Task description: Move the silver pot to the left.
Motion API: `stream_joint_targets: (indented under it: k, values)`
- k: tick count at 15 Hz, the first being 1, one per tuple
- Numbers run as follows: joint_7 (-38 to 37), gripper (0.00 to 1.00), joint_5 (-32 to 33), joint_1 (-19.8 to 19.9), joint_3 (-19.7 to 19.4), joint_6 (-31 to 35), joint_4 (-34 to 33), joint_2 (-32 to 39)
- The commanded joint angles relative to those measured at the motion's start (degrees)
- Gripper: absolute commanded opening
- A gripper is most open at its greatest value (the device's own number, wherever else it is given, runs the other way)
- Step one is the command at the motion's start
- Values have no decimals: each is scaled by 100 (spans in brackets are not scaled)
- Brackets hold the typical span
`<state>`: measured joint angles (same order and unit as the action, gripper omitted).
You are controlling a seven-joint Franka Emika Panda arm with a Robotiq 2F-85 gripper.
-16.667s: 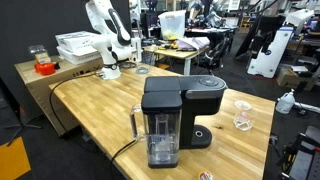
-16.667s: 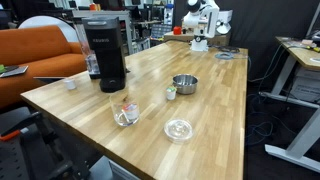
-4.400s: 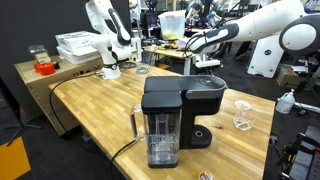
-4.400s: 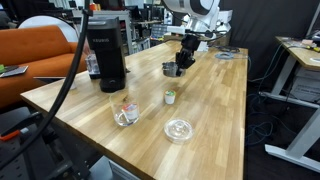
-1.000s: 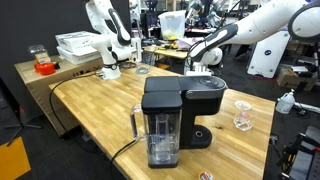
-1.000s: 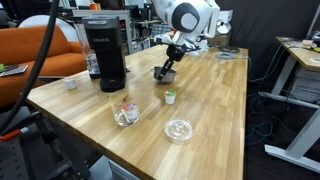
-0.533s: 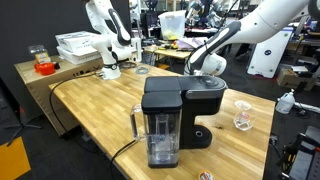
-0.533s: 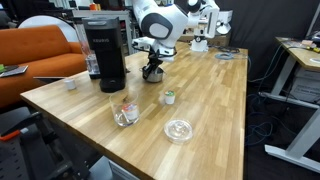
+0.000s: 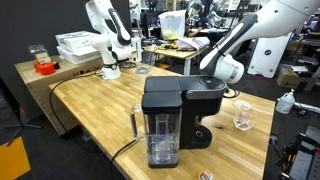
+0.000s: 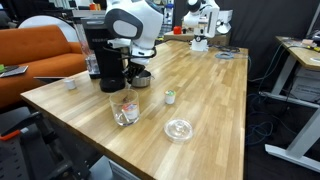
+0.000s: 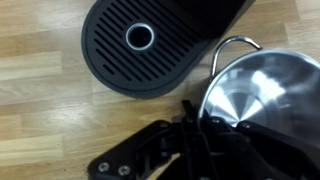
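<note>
The silver pot [image 11: 262, 95] fills the right of the wrist view, its shiny inside and a wire handle showing. My gripper [image 11: 196, 128] is shut on the pot's near rim, one finger inside and one outside. In an exterior view the pot [image 10: 141, 79] sits low over the wooden table, right beside the black coffee machine [image 10: 105, 50], with the gripper [image 10: 136, 70] on it. The machine's round black drip tray [image 11: 150, 45] lies just next to the pot. In an exterior view the coffee machine [image 9: 170, 115] hides the pot, and only my arm [image 9: 228, 68] shows behind it.
A clear glass cup [image 10: 125, 112], a small green-and-white object [image 10: 170, 96] and a flat glass dish [image 10: 179, 128] stand on the table nearer its front. A second robot arm [image 10: 200, 25] stands at the far end. The table edge runs along the right.
Over the last few seconds my arm has carried the pot leftwards across the table, from near its middle to right beside the coffee machine. The gripper has stayed shut.
</note>
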<state>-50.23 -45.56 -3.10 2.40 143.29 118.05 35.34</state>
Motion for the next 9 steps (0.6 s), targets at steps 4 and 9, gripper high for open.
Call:
stream_joint_targets:
  k: [4, 9]
  values:
    - [11, 26, -213, -55, -59, 72, 321, -291]
    - [10, 62, -231, -56, -60, 84, 373, -340]
